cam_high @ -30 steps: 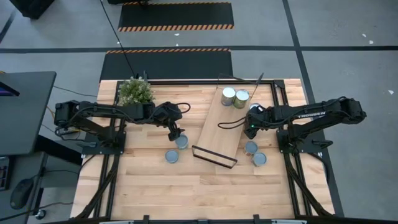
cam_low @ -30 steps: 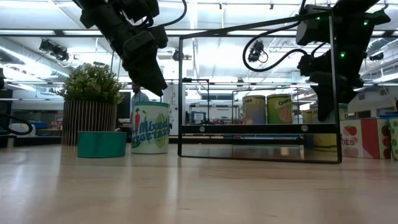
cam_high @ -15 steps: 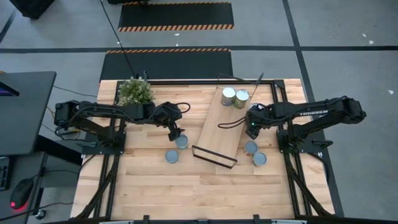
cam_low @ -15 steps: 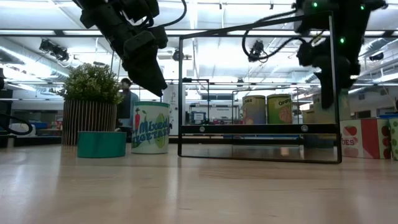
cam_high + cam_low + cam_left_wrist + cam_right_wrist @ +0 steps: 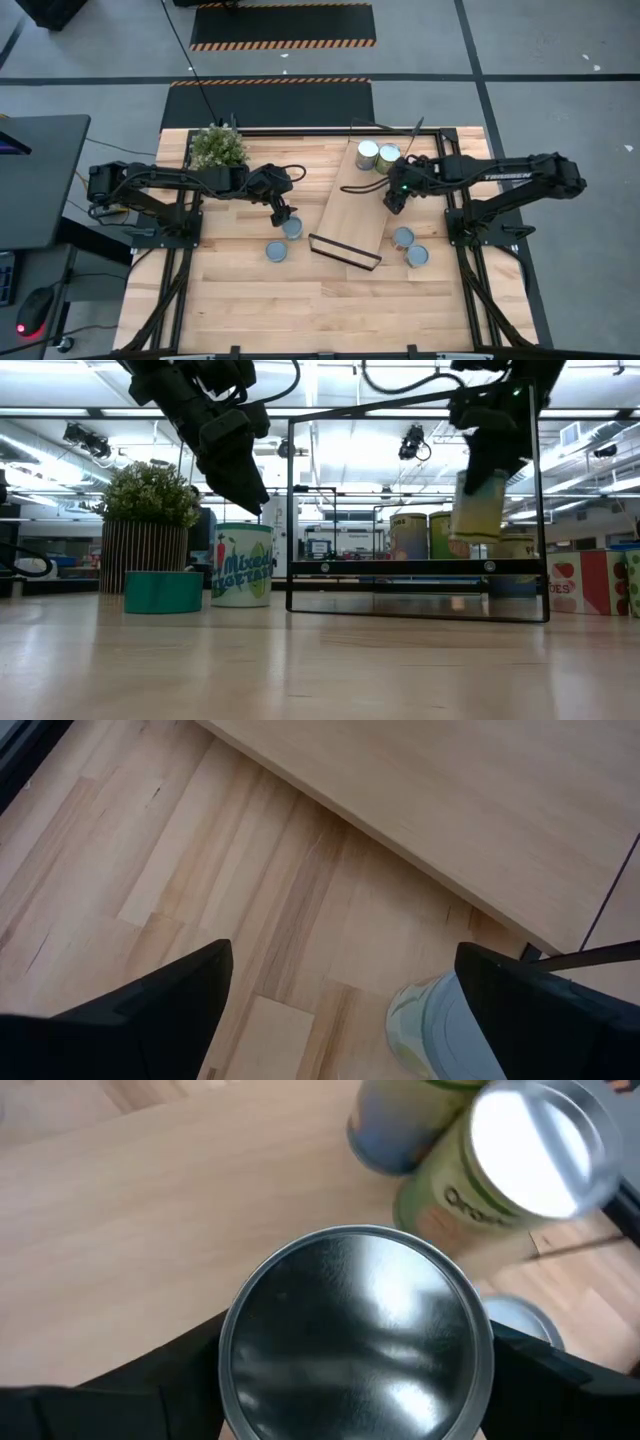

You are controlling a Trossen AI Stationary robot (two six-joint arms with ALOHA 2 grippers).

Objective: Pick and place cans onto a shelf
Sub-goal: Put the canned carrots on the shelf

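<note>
The shelf (image 5: 355,205) is a light-wood plank lying slantwise across the table's middle. Two cans (image 5: 367,153) (image 5: 388,158) stand on its far end. My right gripper (image 5: 396,196) is shut on a can (image 5: 477,505), above the plank's right side. The can's shiny top fills the right wrist view (image 5: 355,1350). My left gripper (image 5: 340,1010) is open above the table, left of the shelf. A can (image 5: 440,1025) stands on the table beside one of its fingers. Another can (image 5: 276,251) stands nearer. My right gripper holds the can by its side wall (image 5: 228,1370), just below the top rim, pinched between the two fingers (image 5: 130,1390), one on each side. The can is lifted clear above the shelf (image 5: 420,567) and hangs almost upright, slightly tilted.
Two more cans (image 5: 403,237) (image 5: 417,256) stand on the table right of the shelf. A potted plant (image 5: 218,148) stands at the far left. The shelf's black rail frame (image 5: 535,510) rises at its ends. A teal tin (image 5: 163,591) sits by the plant.
My right gripper has risen with the can and carried it toward the table's left, from beside the shelf's right edge to above the plank. The can is now lifted clear. My left arm has kept still.
</note>
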